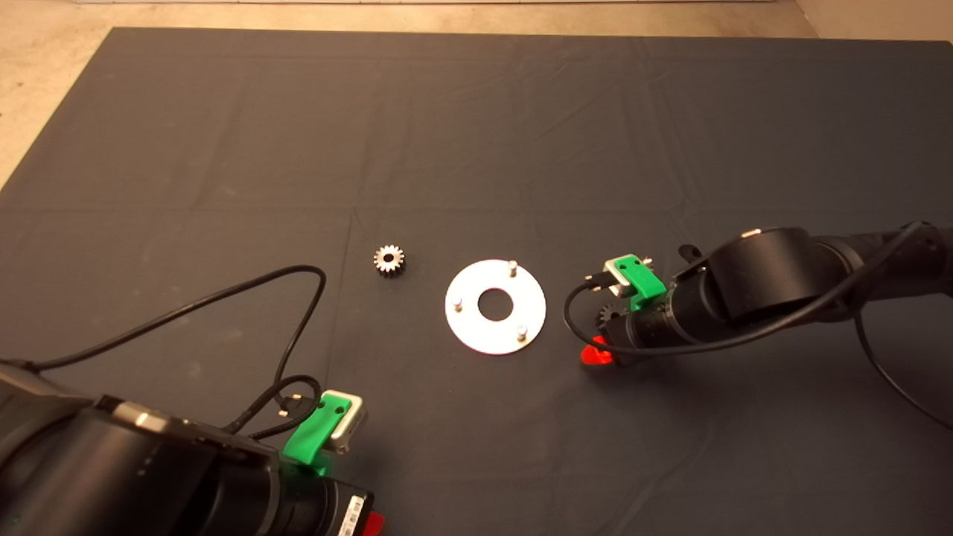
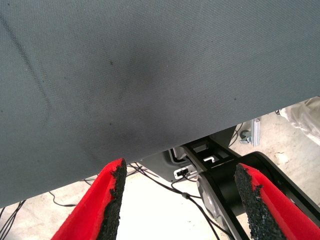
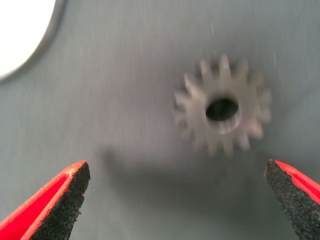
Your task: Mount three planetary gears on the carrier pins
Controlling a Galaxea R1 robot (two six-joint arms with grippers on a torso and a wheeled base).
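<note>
Left gripper parked nearest, lower left, fingers spread. Disc mid-mat, all three carrier pins bare. Right gripper spread over a gear; centre it before closing. Another gear lies left of disc.

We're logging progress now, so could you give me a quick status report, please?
Right gripper open above a gear beside the disc. Left gripper open, parked lower left. All three pins bare. Second gear lies left of disc. Nothing obstructing.
</note>
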